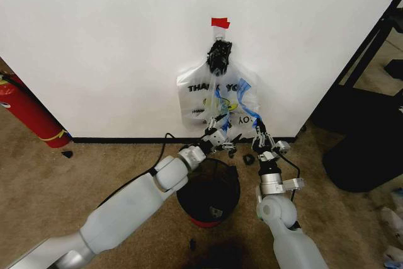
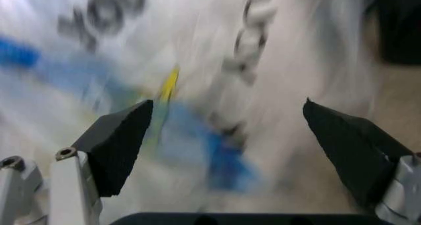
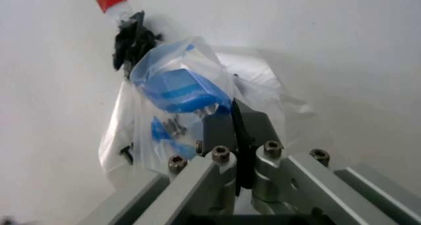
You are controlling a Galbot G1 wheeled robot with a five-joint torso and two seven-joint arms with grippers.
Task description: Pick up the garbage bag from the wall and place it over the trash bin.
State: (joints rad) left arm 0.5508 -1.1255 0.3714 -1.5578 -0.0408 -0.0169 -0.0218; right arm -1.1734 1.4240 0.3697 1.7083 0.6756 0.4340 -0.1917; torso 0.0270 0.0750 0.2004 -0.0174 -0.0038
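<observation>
Bag (image 1: 217, 96) hangs lengthwise down wall (image 1: 113, 42), handles upward.

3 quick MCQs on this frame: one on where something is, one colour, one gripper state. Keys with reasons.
1. The trash bin stands:
A. below the garbage bag
B. beside the fire extinguisher
C. behind the right arm

2. The tape holding the bag's top to the wall is:
A. blue
B. red
C. yellow

3. The left gripper is:
A. shut on the bag
B. open, facing the bag
C. shut, empty

Answers:
1 A, the bin sits on the floor under the hanging bag.
2 B, a red piece above the handles.
3 B, fingers wide apart with the bag beyond.
</observation>
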